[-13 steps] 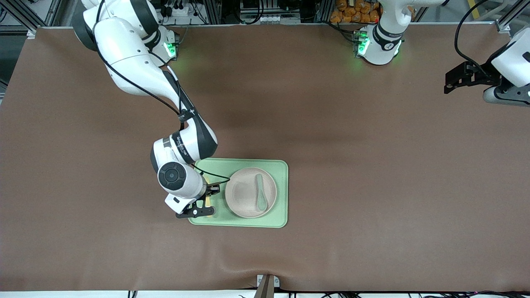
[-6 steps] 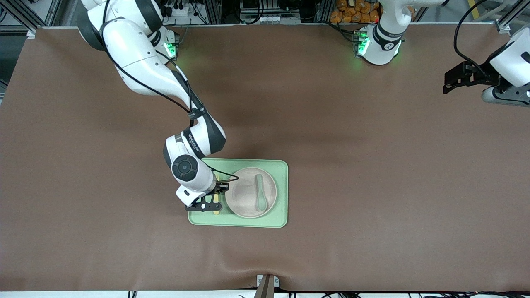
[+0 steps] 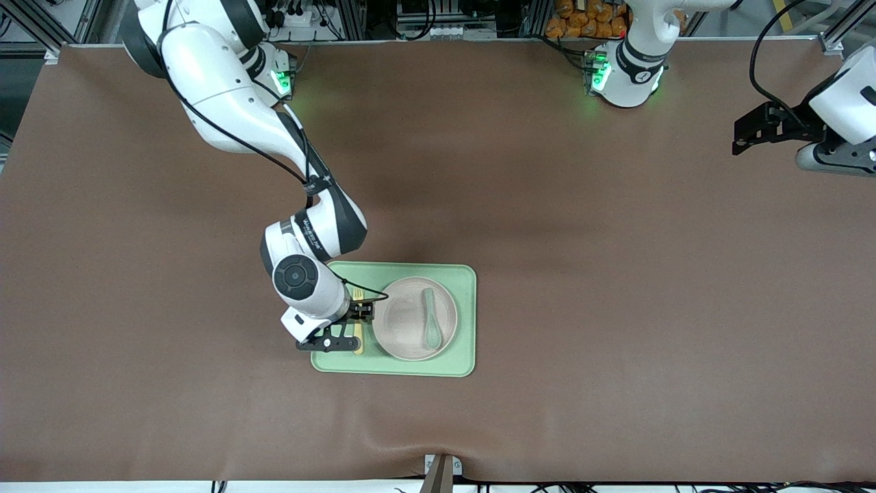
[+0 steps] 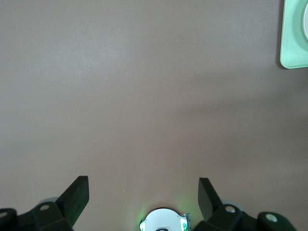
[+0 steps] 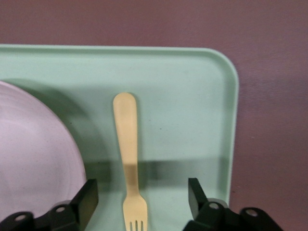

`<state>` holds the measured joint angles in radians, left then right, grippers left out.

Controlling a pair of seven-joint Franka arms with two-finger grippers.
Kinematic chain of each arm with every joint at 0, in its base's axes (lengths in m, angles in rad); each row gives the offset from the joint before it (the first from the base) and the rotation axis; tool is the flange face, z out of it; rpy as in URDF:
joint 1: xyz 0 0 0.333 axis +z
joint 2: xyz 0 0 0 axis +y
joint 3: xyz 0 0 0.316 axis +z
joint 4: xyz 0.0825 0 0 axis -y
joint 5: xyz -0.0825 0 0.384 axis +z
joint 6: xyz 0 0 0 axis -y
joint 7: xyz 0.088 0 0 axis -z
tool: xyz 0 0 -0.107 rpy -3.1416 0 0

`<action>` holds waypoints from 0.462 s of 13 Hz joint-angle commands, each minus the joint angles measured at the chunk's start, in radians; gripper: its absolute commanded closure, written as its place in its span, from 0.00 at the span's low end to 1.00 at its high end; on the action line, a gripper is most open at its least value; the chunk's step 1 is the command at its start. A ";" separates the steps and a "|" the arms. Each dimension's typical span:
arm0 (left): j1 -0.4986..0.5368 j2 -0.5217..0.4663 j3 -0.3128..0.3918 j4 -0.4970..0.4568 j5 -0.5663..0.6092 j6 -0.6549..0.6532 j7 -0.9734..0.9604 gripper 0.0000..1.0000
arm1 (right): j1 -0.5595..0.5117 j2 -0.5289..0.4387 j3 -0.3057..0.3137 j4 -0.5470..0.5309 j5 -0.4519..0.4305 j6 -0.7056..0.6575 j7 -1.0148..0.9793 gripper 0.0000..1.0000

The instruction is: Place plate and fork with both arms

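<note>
Brown table (image 3: 547, 205): green tray (image 3: 465, 322) holds the plate (image 3: 410, 322), a spoon (image 3: 431, 325) lying on it. The fork (image 5: 129, 159) lies flat on the tray beside the plate. Right gripper (image 5: 142, 199): spread wide just over the fork, empty. Left gripper (image 4: 143, 195): wide open, waiting over bare table at its own end.

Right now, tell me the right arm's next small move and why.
Probably lift the right gripper straight up and withdraw. Its fingers stand open on either side of the small pale-yellow plastic fork, which lies flat on the rectangular light-green tray beside the round cream-beige plate. The left gripper waits open over bare table.
</note>
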<state>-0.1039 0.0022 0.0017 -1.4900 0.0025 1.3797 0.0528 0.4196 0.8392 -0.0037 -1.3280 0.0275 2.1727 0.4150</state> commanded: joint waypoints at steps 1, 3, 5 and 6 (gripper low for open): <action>-0.002 -0.004 -0.002 0.000 -0.010 0.002 -0.013 0.00 | -0.057 -0.092 0.014 -0.011 0.009 -0.071 -0.013 0.00; -0.002 -0.004 0.000 0.000 -0.010 0.001 -0.013 0.00 | -0.073 -0.133 0.010 -0.008 0.009 -0.073 -0.013 0.00; -0.002 -0.004 0.000 0.000 -0.009 0.002 -0.013 0.00 | -0.137 -0.196 0.014 -0.016 0.011 -0.114 -0.018 0.00; -0.002 -0.004 0.000 0.000 -0.009 0.002 -0.013 0.00 | -0.156 -0.225 0.014 -0.016 0.014 -0.163 -0.039 0.00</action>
<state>-0.1040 0.0030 0.0016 -1.4918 0.0025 1.3798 0.0528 0.3172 0.6835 -0.0072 -1.3135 0.0275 2.0711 0.4081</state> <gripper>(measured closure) 0.000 0.000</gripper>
